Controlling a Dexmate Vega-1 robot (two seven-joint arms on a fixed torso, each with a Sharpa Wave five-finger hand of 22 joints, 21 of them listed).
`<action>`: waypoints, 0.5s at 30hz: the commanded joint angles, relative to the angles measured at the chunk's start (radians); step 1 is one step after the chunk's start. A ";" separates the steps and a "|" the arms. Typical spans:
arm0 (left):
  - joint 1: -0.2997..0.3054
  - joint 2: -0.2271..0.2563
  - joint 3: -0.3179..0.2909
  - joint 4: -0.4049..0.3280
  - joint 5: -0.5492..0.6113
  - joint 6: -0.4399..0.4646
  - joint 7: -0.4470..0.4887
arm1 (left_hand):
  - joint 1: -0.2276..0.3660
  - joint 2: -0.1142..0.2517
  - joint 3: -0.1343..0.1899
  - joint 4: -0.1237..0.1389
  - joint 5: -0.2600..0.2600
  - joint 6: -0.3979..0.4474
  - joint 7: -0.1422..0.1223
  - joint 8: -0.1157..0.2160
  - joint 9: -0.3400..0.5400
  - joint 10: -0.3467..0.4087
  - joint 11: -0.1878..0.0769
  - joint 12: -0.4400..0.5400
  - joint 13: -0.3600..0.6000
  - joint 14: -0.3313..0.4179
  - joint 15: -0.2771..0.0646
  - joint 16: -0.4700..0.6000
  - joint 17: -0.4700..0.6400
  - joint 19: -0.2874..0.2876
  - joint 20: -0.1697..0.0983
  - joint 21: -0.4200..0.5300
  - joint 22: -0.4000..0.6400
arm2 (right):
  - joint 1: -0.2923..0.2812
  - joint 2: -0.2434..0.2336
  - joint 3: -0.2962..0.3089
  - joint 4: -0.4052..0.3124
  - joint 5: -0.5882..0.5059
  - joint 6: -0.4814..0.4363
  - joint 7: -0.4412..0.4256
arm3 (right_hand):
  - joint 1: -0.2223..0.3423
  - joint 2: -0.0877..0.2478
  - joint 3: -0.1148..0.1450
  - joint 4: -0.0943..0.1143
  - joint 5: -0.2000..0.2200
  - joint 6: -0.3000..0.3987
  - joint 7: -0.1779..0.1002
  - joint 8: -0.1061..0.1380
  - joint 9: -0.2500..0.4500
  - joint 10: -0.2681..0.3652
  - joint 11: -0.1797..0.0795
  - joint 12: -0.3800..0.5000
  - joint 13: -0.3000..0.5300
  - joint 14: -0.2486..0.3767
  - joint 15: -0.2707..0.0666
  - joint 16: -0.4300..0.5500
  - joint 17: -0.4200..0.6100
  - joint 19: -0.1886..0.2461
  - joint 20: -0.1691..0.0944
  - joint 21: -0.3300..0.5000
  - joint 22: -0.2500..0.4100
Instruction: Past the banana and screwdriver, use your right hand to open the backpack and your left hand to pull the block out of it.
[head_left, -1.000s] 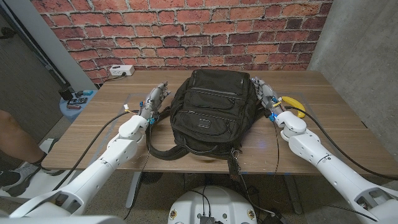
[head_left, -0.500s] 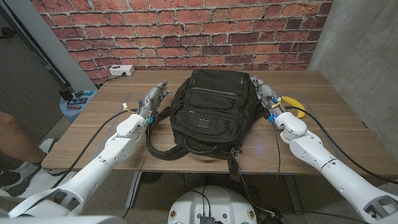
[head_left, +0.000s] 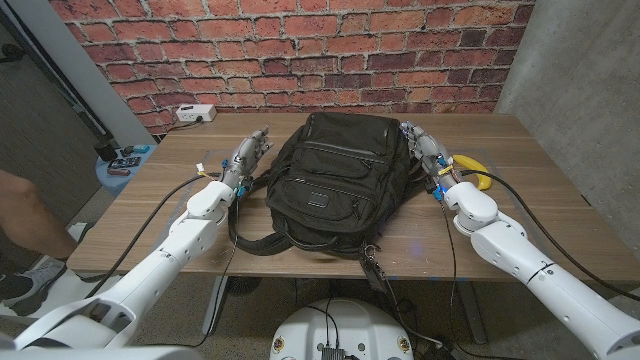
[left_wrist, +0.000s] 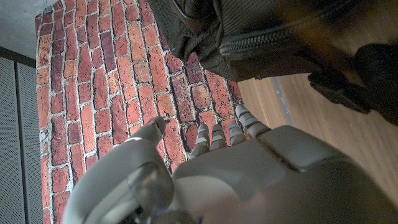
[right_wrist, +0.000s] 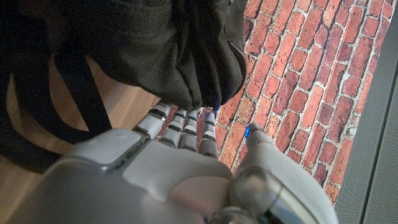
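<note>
Woodgrain table (head_left: 560, 205); woven black backpack (head_left: 335, 180)

The head view looks down from above onto the table (head_left: 560, 200), facing the brick wall (head_left: 300, 50). Each wrist view looks along the back of its own hand, very near (the picture is turned). All three views share the black backpack (head_left: 335, 180) and the wall.

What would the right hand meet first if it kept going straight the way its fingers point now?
Probably the backpack. The right hand stands at its upper side, and in the right wrist view its fingers reach right up to the bag's dark fabric. Whether they touch it I cannot tell.
</note>
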 joint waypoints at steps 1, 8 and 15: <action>-0.028 -0.013 0.011 0.032 0.006 -0.009 -0.025 | 0.013 -0.003 0.002 -0.006 0.005 -0.008 0.004 -0.002 0.005 0.000 0.010 -0.001 0.002 0.000 0.006 0.000 0.001 0.000 0.009 -0.005 0.001 | -0.027 -0.042 0.016 -0.063 -0.035 -0.049 -0.032 | 0.014 0.000 0.004 -0.008 0.002 0.008 0.004 -0.002 0.003 0.003 0.002 -0.003 0.005 0.000 -0.005 0.004 0.000 0.002 -0.018 0.003 0.005; -0.031 -0.008 0.013 0.028 0.005 -0.002 -0.031 | 0.014 -0.003 0.002 -0.009 0.005 -0.009 0.003 -0.002 0.005 0.000 0.010 -0.001 0.002 0.000 0.006 0.001 0.002 0.000 0.010 -0.007 0.001 | -0.043 -0.066 0.054 -0.062 -0.009 -0.066 -0.037 | 0.017 0.000 0.005 -0.011 0.001 0.004 0.003 -0.004 0.003 0.002 0.000 -0.003 0.005 -0.002 -0.006 0.004 0.000 0.001 -0.017 0.003 0.005; -0.027 -0.006 0.012 0.023 0.003 0.004 -0.027 | 0.014 -0.003 0.001 -0.012 0.005 -0.008 0.002 -0.002 0.005 0.000 0.012 -0.002 0.002 0.000 0.005 0.001 0.002 0.002 0.010 -0.009 0.001 | -0.090 -0.101 0.094 -0.101 0.010 -0.090 -0.052 | 0.019 -0.001 0.005 -0.014 0.001 0.005 0.003 -0.003 0.003 0.004 -0.001 -0.002 0.005 -0.002 -0.007 0.005 -0.001 0.001 -0.016 0.003 0.005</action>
